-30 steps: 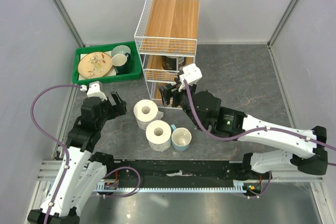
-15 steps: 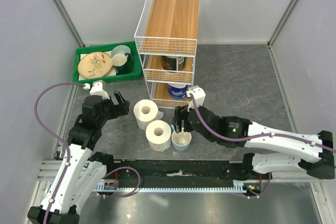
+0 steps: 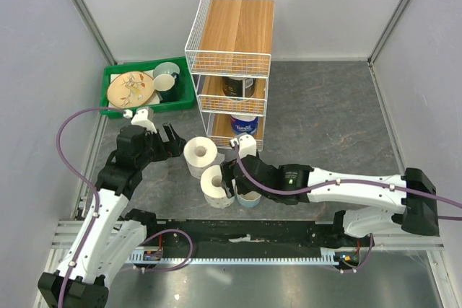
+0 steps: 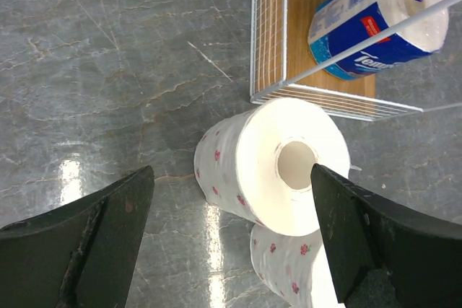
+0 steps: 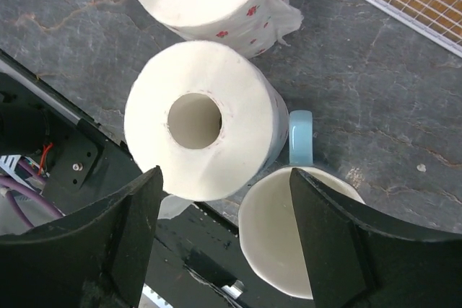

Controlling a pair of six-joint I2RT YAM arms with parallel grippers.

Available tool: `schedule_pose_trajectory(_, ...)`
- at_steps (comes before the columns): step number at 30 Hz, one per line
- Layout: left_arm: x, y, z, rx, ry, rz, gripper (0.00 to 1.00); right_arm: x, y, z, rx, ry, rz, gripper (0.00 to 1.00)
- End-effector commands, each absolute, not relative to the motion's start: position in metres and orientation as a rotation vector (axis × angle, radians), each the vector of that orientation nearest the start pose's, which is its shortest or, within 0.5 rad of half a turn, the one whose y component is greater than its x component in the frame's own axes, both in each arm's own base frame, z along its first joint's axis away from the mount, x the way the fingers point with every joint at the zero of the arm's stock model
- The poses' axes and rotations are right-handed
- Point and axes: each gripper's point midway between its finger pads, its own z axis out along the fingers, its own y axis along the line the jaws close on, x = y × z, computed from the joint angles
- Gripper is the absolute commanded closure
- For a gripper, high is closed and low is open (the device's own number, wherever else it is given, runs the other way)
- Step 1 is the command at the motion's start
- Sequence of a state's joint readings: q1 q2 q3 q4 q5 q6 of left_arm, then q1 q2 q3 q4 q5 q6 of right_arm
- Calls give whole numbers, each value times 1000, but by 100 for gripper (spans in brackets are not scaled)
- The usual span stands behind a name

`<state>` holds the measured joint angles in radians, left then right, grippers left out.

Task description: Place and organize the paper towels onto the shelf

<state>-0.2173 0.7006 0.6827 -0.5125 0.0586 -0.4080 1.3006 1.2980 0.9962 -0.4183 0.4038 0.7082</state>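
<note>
r claw point(image 5: 225, 178) spread over roll point(image 5: 242, 131), cup point(image 5: 289, 236) beside, blue-wrapped rolls point(image 4: 375, 12) in shelf point(image 4: 268, 70)

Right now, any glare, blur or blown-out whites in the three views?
Left wrist: glare streaks on the table, the top of the far roll blown out, the close wire of the shelf soft. Right wrist: sharp, the near roll bright on top, little detail there. Top external: even light, no blur, only a sheen on the metal strip at the bottom.

Bright, even overhead light; shadows soft. Glare streaks on table point(image 4: 70, 171), left wrist view. Near fingers point(image 5: 108, 243) slightly soft-focus.
</note>
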Motion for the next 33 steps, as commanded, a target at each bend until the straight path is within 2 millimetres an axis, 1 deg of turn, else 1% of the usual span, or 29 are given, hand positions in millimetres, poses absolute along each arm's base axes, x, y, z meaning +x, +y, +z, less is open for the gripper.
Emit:
schedule_pose_trajectory(1, 253, -93, 198, -125, 2079, -507, 4, 142, 359, 173, -494, 2220, 652, 21)
schedule_pose_trajectory(3, 252, -96, 197, -118, 2089, -524, 5, 147, 361, 172, -484, 2213, 636, 21)
schedule_pose_trajectory(4, 252, -96, 194, -124, 2097, -526, 5, 147, 362, 168, -485, 2218, 625, 21)
schedule_pose_trajectory(8, 252, -97, 194, -140, 2099, -532, 5, 150, 371, 169, -483, 2214, 622, 21)
schedule_pose_trajectory(12, 253, -97, 194, -145, 2099, -535, 5, 155, 372, 169, -453, 2214, 606, 21)
schedule_pose_trajectory(17, 251, -97, 189, -145, 2110, -538, 5, 159, 373, 170, -424, 2207, 587, 22)
schedule_pose_trajectory(25, 250, -98, 187, -129, 2115, -534, 5, 159, 374, 158, -451, 2245, 532, 23)
schedule_pose_trajectory(30, 251, -99, 180, -145, 2141, -542, 5, 162, 367, 152, -444, 2256, 485, 23)
schedule_pose_trajectory(33, 251, -101, 178, -148, 2154, -553, 5, 162, 367, 151, -445, 2257, 473, 23)
